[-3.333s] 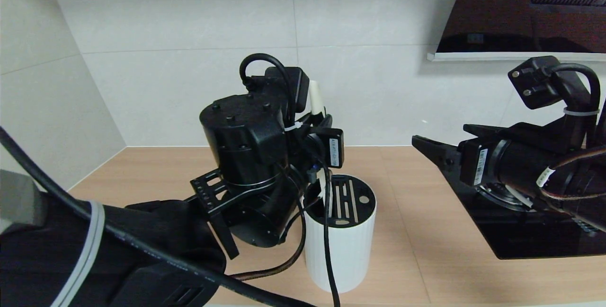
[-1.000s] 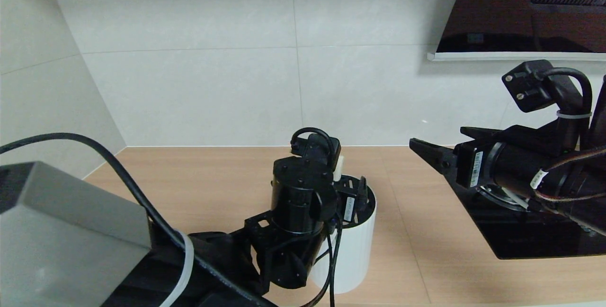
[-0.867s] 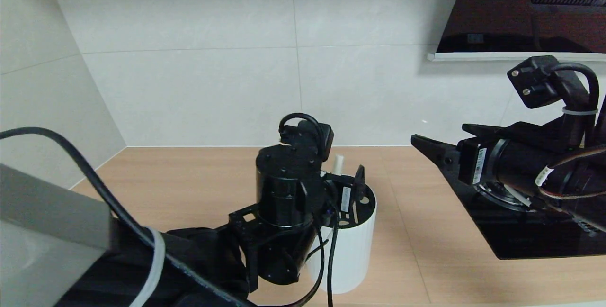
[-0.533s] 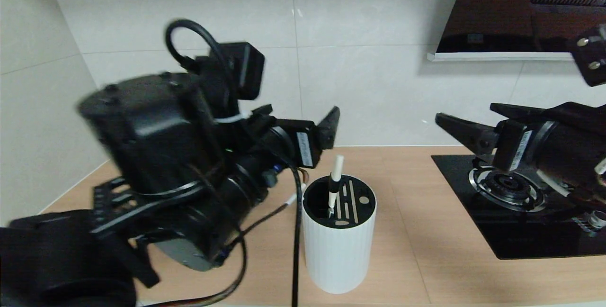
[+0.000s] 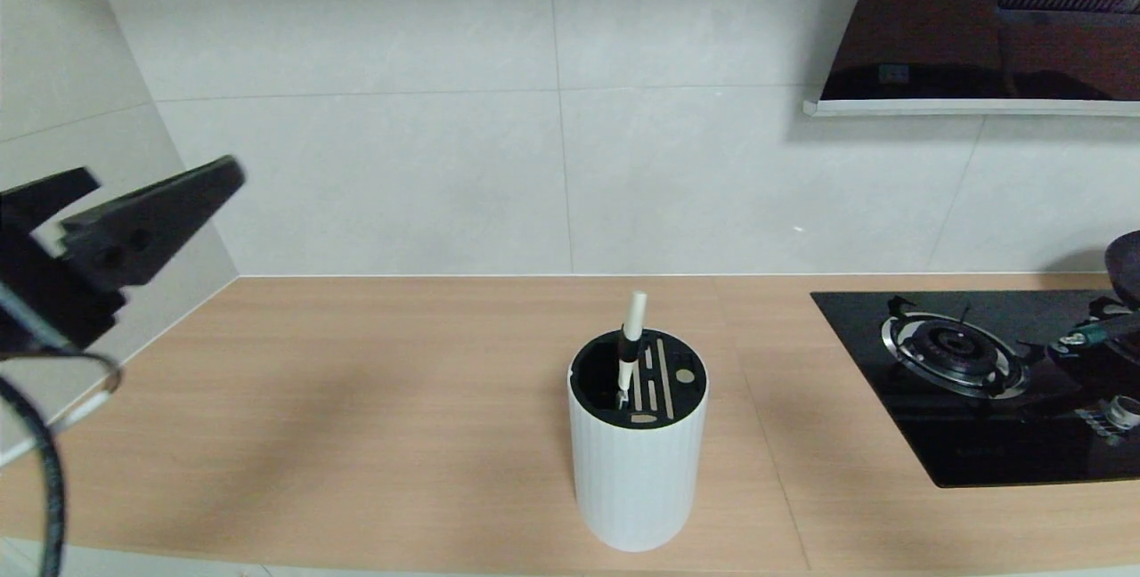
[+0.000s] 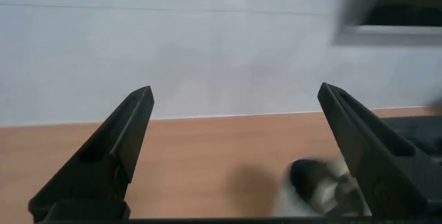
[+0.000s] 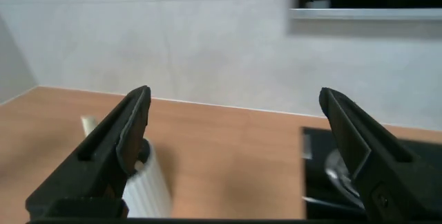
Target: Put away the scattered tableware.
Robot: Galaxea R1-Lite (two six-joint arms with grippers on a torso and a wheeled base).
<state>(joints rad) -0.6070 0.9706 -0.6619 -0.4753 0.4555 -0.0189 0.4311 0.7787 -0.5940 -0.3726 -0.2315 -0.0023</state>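
Wood counter (image 5: 356,399): white holder (image 5: 638,470) holding utensil (image 5: 632,319), stove (image 5: 944,350) to right; left gripper (image 6: 235,91), right gripper (image 7: 235,91) both spread.

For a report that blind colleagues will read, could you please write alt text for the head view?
A white ribbed holder stands on a wooden counter, with one white-handled utensil standing in its black slotted top. The open left gripper hangs at the left edge; a gas stove lies at the right.
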